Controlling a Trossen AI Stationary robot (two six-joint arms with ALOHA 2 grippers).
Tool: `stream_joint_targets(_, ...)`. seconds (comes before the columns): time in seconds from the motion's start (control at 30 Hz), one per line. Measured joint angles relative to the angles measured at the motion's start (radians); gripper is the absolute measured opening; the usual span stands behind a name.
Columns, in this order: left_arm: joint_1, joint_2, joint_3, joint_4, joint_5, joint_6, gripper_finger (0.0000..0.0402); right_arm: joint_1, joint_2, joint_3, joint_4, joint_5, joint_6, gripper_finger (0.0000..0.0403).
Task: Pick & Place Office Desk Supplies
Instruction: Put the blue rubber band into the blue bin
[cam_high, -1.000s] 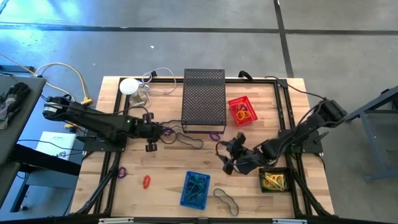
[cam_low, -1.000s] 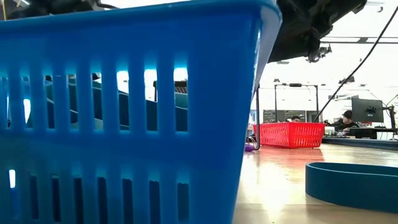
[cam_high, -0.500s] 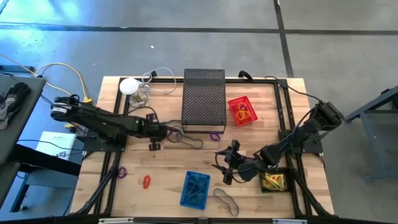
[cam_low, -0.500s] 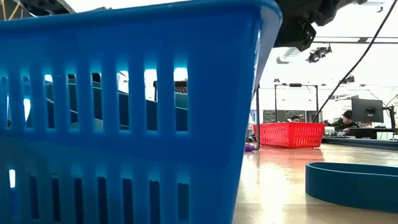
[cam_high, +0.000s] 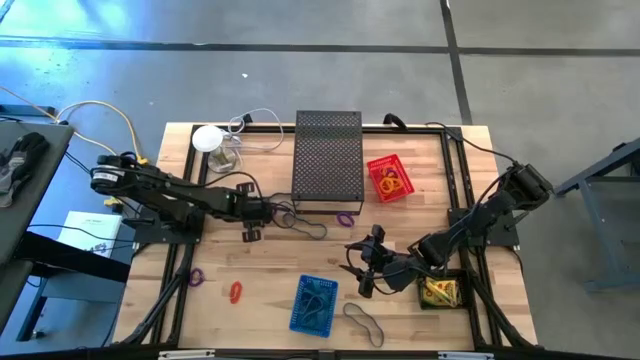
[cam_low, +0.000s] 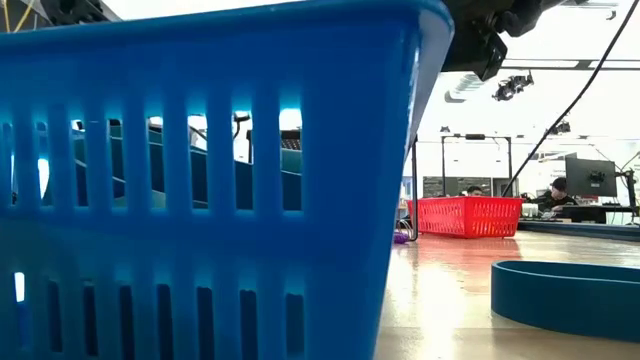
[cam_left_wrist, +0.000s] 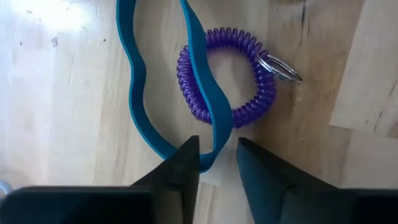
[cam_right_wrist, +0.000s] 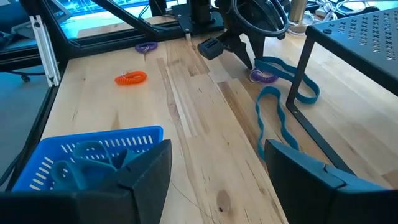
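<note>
My left gripper (cam_high: 268, 211) hangs open over a teal rubber band (cam_left_wrist: 140, 93). The band lies across a purple coil loop (cam_left_wrist: 245, 93) with a metal ring, in front of the black mesh box (cam_high: 328, 160). Its two fingers stand on either side of the band's bent end (cam_left_wrist: 210, 152). My right gripper (cam_high: 357, 268) is partly open above bare wood, right of the blue basket (cam_high: 314, 303). An orange coil (cam_high: 236, 292), a purple loop (cam_high: 196, 277) and a dark grey band (cam_high: 362, 322) lie flat on the table. Yellow-and-red packets sit in a black tray (cam_high: 441, 291). My left gripper comes from above, pointing down, with one finger (cam_left_wrist: 186, 155) at each side of the teal band's bent end (cam_left_wrist: 214, 140). The band lies flat on the table. Whether a finger touches it, I cannot tell.
A red basket (cam_high: 388, 178) with orange items stands right of the mesh box. A white round object (cam_high: 207, 138) with a thin cable sits at the far left. In the low view the blue basket (cam_low: 200, 180) fills the near side, with a teal band (cam_low: 570, 295) lying to its right.
My left gripper has moved down to the teal band and the purple coil. My right gripper has shifted toward the near edge and a little left, then kept still.
</note>
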Motion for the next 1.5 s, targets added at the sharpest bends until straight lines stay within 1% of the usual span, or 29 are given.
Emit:
stream_joint_targets(0.1,-0.011,-0.001,0.000,0.001,-0.001,-0.024,0.0065,-0.003,0.000,0.000,0.002,0.002,0.000,0.0244)
stream_joint_targets(0.2,-0.027,0.001,0.008,-0.001,-0.014,-0.064,0.0018,-0.005,0.000,0.000,0.007,0.002,0.005,0.0244)
stream_joint_targets(0.23,-0.033,0.002,0.018,-0.012,-0.025,-0.079,0.0009,-0.006,0.000,0.000,0.007,0.002,0.007,0.0244)
stream_joint_targets(0.33,-0.074,-0.010,0.075,-0.085,-0.067,-0.117,0.0003,-0.006,0.000,0.000,0.007,-0.011,0.007,0.0244)
stream_joint_targets(0.47,-0.169,-0.035,0.193,-0.187,-0.090,-0.160,0.0002,-0.005,0.000,0.000,0.029,-0.106,-0.016,0.0244)
stream_joint_targets(0.6,-0.287,-0.051,0.307,-0.158,-0.089,-0.166,0.0002,-0.007,-0.001,0.000,0.040,-0.128,-0.017,0.0244)
stream_joint_targets(0.7,-0.383,-0.049,0.372,-0.086,-0.084,-0.166,0.0002,-0.014,-0.001,0.000,0.044,-0.126,-0.018,0.0244)
stream_joint_targets(0.77,-0.441,-0.049,0.386,0.045,-0.082,-0.145,0.0001,-0.015,-0.001,0.000,0.060,-0.124,-0.019,0.0244)
stream_joint_targets(0.87,-0.517,-0.049,0.386,0.241,-0.081,-0.067,0.0001,-0.014,-0.001,0.000,0.096,-0.127,-0.045,0.0244)
stream_joint_targets(1.0,-0.582,-0.046,0.386,0.443,-0.078,0.008,0.0001,-0.014,-0.001,0.000,0.146,-0.153,-0.070,0.0244)
stream_joint_targets(1.13,-0.645,-0.046,0.386,0.592,-0.065,0.070,0.0001,-0.010,-0.001,0.000,0.158,-0.177,-0.074,0.0244)
stream_joint_targets(1.27,-0.677,-0.046,0.386,0.656,0.011,0.096,0.0001,-0.002,-0.001,0.000,0.158,-0.180,-0.069,0.0244)
stream_joint_targets(1.4,-0.667,-0.028,0.386,0.722,0.017,0.066,0.0001,0.002,-0.001,0.000,0.158,-0.180,-0.069,0.0244)
stream_joint_targets(1.5,-0.655,0.024,0.386,0.812,0.019,0.056,0.0001,0.002,-0.001,0.000,0.158,-0.180,-0.067,0.0244)
